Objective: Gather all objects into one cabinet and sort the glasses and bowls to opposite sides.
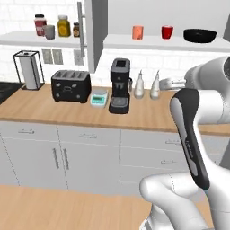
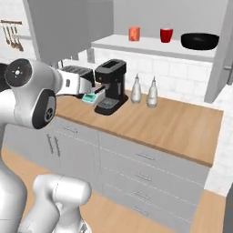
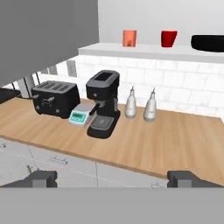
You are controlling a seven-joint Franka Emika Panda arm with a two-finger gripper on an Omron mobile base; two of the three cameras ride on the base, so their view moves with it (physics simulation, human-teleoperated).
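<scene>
On the white shelf (image 1: 152, 42) of the open cabinet to the right, three of the task's things stand in a row: the salmon-orange cup (image 1: 137, 32) near the shelf's left end, the red cup (image 1: 167, 32) a little to its right and apart from it, and the black bowl (image 1: 199, 35) further right again, toward the far end. The grey cup (image 1: 49, 31) stands on the other shelf (image 1: 27, 38), to the left of the hanging grey door (image 1: 95, 31), just beside the lidded spice jars (image 1: 63, 25). Judged from this, the gathering is mostly done: only the grey cup is left to bring over, and it belongs with the two cups at the left end, leaving the bowl alone on the right.

The arm is folded up close to the base, well back from the worktop (image 1: 67, 110), elbow high, with the forearm reaching level toward the coffee machine (image 1: 120, 85). The hand (image 3: 113, 178) looks across the worktop's front edge at the toaster (image 3: 54, 97), the machine and the two bottles (image 3: 140, 104). Its fingers are spread fully apart with nothing between them.
</scene>
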